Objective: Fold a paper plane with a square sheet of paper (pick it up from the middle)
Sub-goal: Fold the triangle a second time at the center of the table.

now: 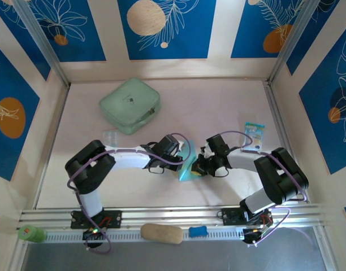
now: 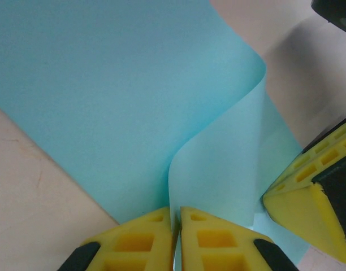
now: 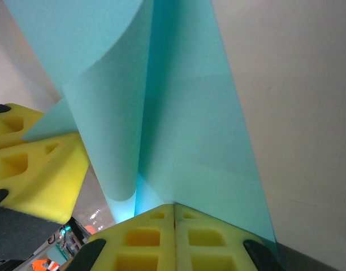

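the left pincer [image 2: 176, 217] was seen clenched on a raised fold of the square sheet of paper [image 2: 105, 101], which was curled up just ahead of its yellow fingertips and laid flat on the pale table [image 2: 37, 186] beyond them. the right pincer [image 3: 174, 212] was clamped tight on that sheet too, its curved cyan-blue layers stood up directly before the fingertips. from above, the two pincers were set nose to nose with the sheet pinched between them, a mint-green case [image 1: 130, 105] was placed well beyond the left pincer, and a small printed packet [image 1: 254, 135] was placed near the right one.
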You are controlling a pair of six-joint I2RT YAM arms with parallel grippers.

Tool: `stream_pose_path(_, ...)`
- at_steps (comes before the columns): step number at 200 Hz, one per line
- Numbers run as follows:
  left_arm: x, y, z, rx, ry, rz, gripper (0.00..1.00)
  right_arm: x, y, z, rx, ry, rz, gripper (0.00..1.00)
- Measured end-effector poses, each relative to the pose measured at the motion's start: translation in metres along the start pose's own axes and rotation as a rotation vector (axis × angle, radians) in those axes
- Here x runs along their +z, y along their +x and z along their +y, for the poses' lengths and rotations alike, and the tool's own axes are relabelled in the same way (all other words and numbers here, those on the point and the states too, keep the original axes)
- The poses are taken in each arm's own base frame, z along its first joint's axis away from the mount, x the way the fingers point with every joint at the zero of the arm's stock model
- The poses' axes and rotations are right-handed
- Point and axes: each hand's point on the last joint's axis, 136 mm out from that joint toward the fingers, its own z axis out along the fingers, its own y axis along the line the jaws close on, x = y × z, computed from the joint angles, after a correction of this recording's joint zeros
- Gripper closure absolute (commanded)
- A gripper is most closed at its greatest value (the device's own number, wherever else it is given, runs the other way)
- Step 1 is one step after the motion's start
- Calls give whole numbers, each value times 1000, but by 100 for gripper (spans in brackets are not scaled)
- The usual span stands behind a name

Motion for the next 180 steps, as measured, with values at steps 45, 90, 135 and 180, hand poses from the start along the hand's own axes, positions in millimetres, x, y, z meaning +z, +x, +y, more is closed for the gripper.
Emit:
stream_pose_path(45,-1,-2,-1,0,-1,1,90,0,0,0,0,-1,0,95)
stream_pose_path(90,0,0,1,-3,-8,13,91,0,-1,0,3,-2,0,95)
stream_pose_path(135,3,3,3,-6,-14,24,91,-1,-1,0,0,-2,-1,95)
stream_pose_path(180,3,3,2,-5,-12,23,90,-1,-1,0,1,-2,0,95)
